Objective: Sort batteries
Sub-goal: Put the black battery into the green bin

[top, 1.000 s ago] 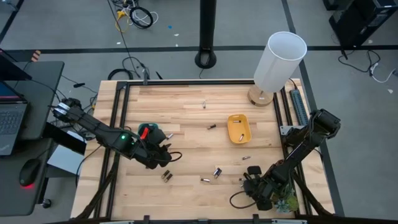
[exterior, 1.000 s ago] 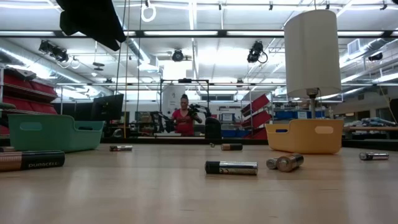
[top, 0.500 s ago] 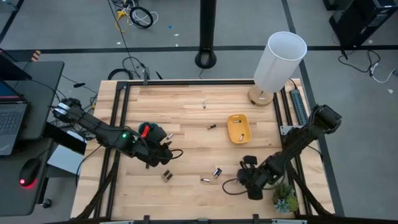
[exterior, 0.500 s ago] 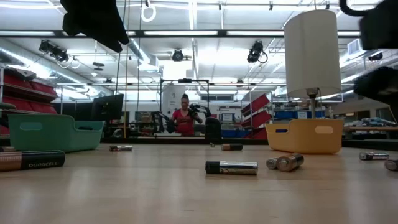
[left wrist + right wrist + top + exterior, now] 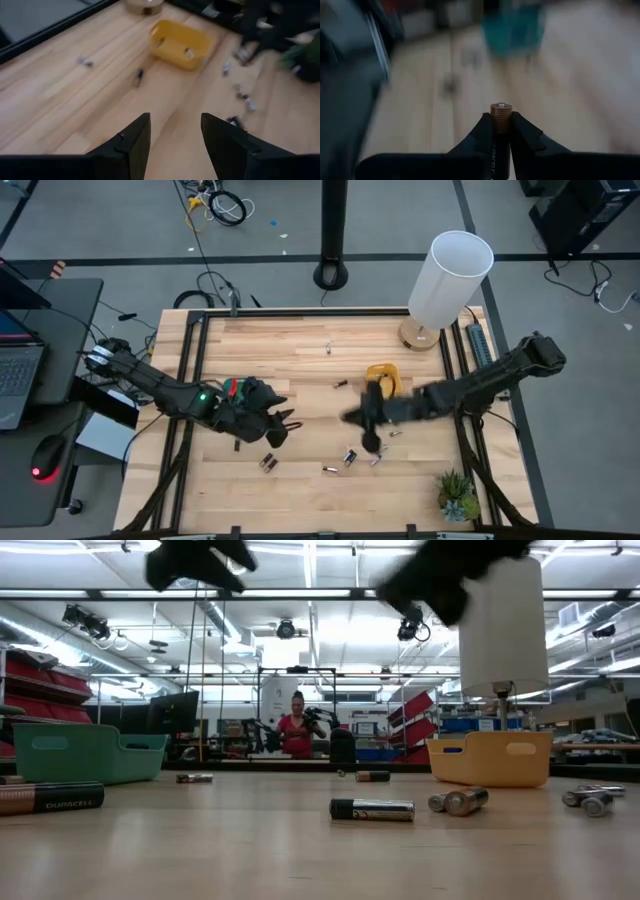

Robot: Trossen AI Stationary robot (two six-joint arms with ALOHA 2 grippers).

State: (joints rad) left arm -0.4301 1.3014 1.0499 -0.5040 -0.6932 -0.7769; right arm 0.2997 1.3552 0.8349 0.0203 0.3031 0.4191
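Several small batteries lie flat on the wooden table, among them a pair (image 5: 268,463), one (image 5: 328,470) and one (image 5: 349,456) near the near edge; the low view shows one in front (image 5: 372,809). My right gripper (image 5: 368,438) hangs blurred over the table's middle, beside the yellow tray (image 5: 384,372), and is shut on a battery (image 5: 500,111). My left gripper (image 5: 280,425) is open and empty (image 5: 172,137), above the table just right of the green tray (image 5: 232,388). My right gripper pinches a battery between its two fingers (image 5: 485,131). The battery lies along the fingers, and its copper-coloured end (image 5: 500,109) with the small button pokes out past the fingertips. It is lifted clear of the table.
A white lamp (image 5: 445,280) stands at the far right corner on a round wooden base. A small plant (image 5: 458,498) sits at the near right corner. Metal rails run along the table's left and right sides. A person (image 5: 297,730) stands in the room behind.
My right gripper has swung fast from the near right corner up and toward the table's middle, by the yellow tray, with the battery between its fingers. My left gripper has risen a little and edged toward the right.
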